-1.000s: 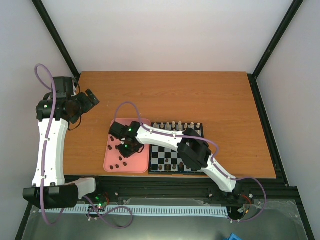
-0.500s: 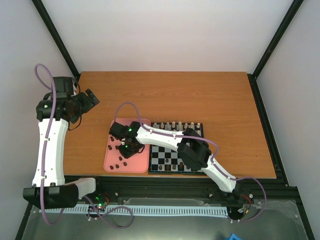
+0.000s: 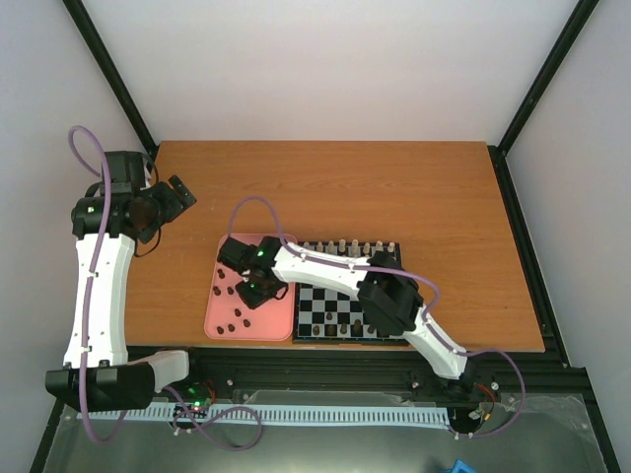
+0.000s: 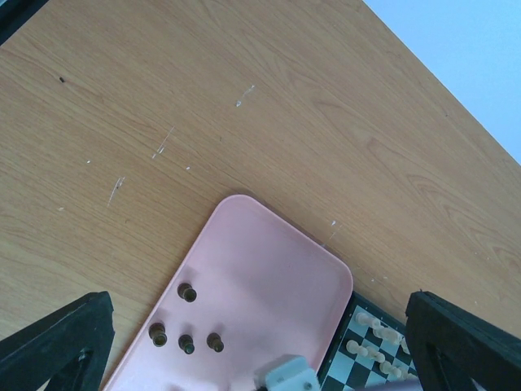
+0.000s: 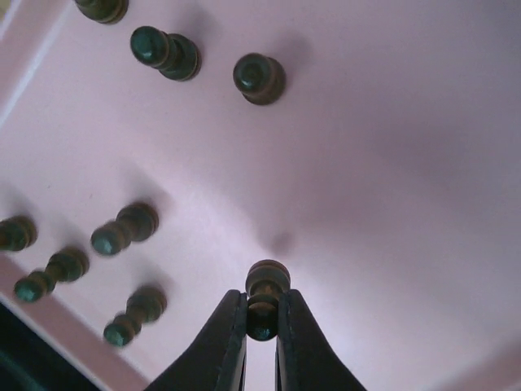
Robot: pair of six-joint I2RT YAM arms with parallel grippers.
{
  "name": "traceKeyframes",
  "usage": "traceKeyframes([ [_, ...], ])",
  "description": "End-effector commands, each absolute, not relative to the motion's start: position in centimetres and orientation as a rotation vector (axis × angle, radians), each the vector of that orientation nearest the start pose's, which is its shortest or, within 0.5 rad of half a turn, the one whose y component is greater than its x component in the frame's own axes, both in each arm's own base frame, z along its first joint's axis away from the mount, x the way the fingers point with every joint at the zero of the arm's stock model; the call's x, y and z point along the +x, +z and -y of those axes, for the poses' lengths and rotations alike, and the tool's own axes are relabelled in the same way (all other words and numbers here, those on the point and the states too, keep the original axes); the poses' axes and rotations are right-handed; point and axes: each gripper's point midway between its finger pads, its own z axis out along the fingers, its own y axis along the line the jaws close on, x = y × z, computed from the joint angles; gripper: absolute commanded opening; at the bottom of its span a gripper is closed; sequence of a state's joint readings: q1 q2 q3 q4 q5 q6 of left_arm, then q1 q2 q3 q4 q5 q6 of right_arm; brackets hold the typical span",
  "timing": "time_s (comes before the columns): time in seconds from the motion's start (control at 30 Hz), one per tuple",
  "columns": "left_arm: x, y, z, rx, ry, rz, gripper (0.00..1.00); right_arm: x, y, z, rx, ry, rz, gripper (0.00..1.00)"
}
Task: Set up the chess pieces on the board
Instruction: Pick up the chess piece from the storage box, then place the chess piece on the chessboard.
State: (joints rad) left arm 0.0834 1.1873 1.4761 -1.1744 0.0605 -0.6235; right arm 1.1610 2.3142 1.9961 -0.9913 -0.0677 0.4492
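My right gripper (image 5: 262, 314) is shut on a dark chess piece (image 5: 266, 289) and holds it just above the pink tray (image 5: 391, 163); its shadow lies on the tray below. In the top view that gripper (image 3: 258, 291) hangs over the tray's right half. Several more dark pieces (image 5: 167, 53) lie or stand on the tray, also seen from above (image 3: 234, 318) and in the left wrist view (image 4: 187, 293). The board (image 3: 347, 307) lies right of the tray, with cream pieces along its far row and a few dark ones on its near row. My left gripper (image 3: 179, 193) is open, high over the table's far left.
The pink tray (image 3: 219, 325) touches the board's left edge. Cream-white pieces (image 3: 341, 246) line the board's far row. The table's front edge runs just below tray and board. Black frame posts stand at the back corners.
My right gripper has lifted slightly and shifted a little over the tray with the dark piece held. The left arm has not moved.
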Motion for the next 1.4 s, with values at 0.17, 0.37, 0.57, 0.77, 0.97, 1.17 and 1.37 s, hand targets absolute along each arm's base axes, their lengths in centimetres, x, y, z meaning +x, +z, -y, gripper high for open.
traceKeyframes([
  [0.17, 29.9, 30.0, -1.4, -0.8, -0.316, -2.323, 1.0, 18.6, 11.7, -41.6, -0.892, 0.334, -2.769, 0.03],
  [0.37, 30.1, 29.7, -1.3, -0.801, -0.322, -2.334, 1.0, 16.3, 10.8, -37.5, -0.833, 0.369, -2.814, 0.03],
  [0.57, 30.3, 29.6, -1.3, -0.806, -0.324, -2.338, 1.0, 15.9, 8.6, -36.1, -0.792, 0.359, -2.843, 0.03],
  [0.77, 30.3, 29.4, -1.4, -0.807, -0.319, -2.342, 1.0, 15.8, 7.0, -35.6, -0.762, 0.366, -2.871, 0.03],
  [0.97, 30.4, 29.3, -1.4, -0.806, -0.315, -2.344, 1.0, 16.2, 6.3, -35.5, -0.747, 0.366, -2.883, 0.04],
  [1.17, 30.5, 29.2, -1.4, -0.808, -0.313, -2.348, 1.0, 16.1, 5.7, -35.3, -0.753, 0.362, -2.904, 0.04],
  [1.37, 30.5, 29.1, -1.4, -0.809, -0.315, -2.351, 1.0, 15.9, 5.2, -35.0, -0.758, 0.351, -2.922, 0.04],
])
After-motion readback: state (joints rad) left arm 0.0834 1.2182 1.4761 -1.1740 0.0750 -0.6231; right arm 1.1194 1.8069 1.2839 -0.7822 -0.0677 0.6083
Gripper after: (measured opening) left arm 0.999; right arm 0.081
